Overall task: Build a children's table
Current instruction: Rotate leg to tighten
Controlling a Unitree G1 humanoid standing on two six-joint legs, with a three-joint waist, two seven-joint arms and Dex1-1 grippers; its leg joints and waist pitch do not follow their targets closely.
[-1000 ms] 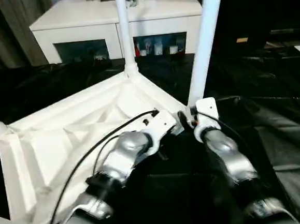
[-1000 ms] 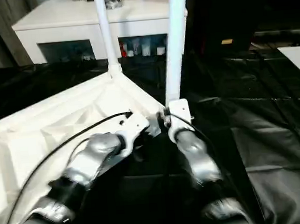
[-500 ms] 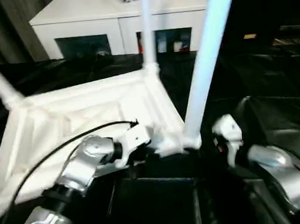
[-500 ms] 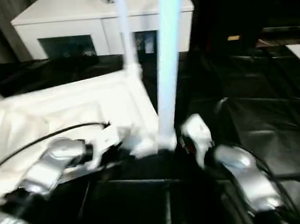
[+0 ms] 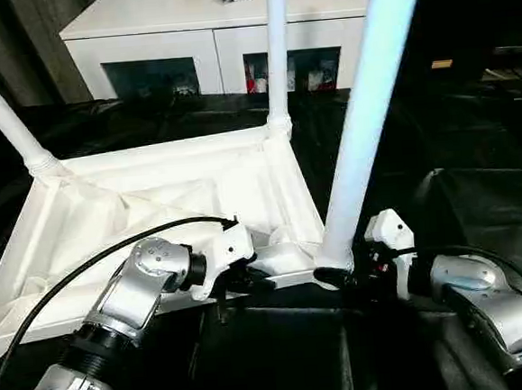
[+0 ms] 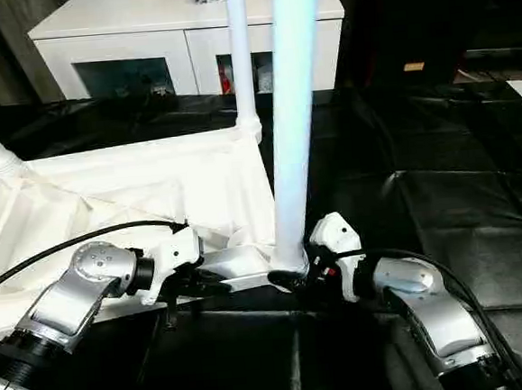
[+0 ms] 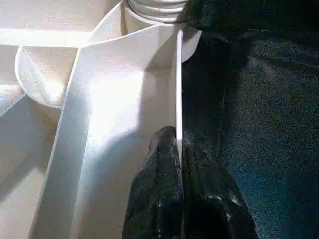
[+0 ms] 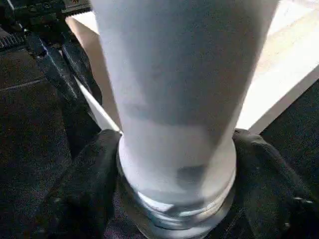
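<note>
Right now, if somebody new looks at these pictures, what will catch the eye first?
The upside-down white tabletop on the black cover, with tube legs standing up from its corners. The nearest leg rises between the arms: the right gripper flanks its base, and the left gripper pinches the tabletop's near rim.

Your robot's silver forearms (image 5: 129, 300) end in white wrist housings (image 5: 389, 232) and black fingers (image 7: 159, 199); a black cable (image 5: 86, 272), seemingly unclipped, loops over the left.
</note>
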